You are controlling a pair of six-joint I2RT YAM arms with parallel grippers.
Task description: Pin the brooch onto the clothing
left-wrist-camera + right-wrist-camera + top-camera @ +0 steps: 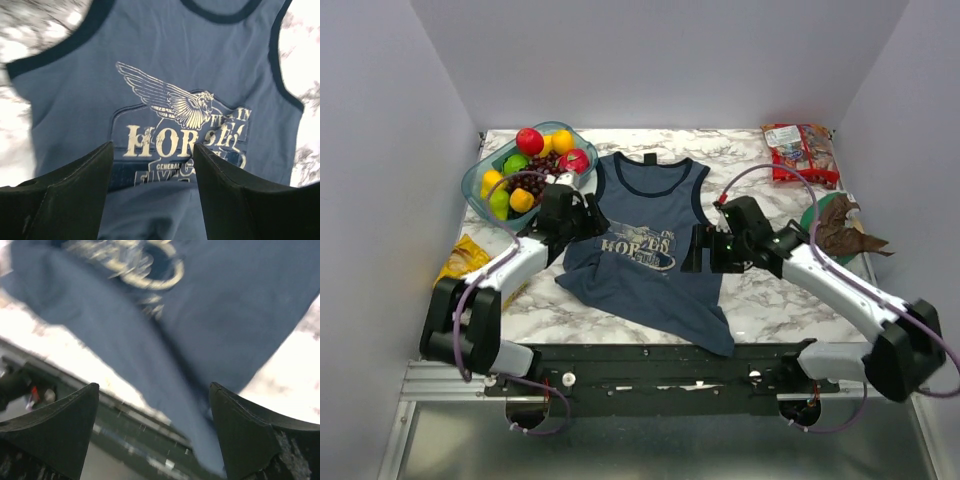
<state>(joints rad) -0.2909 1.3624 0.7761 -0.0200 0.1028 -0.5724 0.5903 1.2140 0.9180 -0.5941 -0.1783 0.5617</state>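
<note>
From where I stand, the work area is boxed in on three sides by plain, pale lavender-grey panels: a back wall (pixel 660 60), a left wall (pixel 380 150) and a right wall (pixel 920 130), all smooth and matte. They enclose a white marble-patterned surface (pixel 770 300) with grey veining, evenly and brightly lit, its shadows soft. Along its near edge runs a black bar (pixel 660 365), with a ribbed aluminium rail (pixel 430 378) showing at its left end. Below that lies a dull grey metal sheet (pixel 650 450), faintly reflective.
</note>
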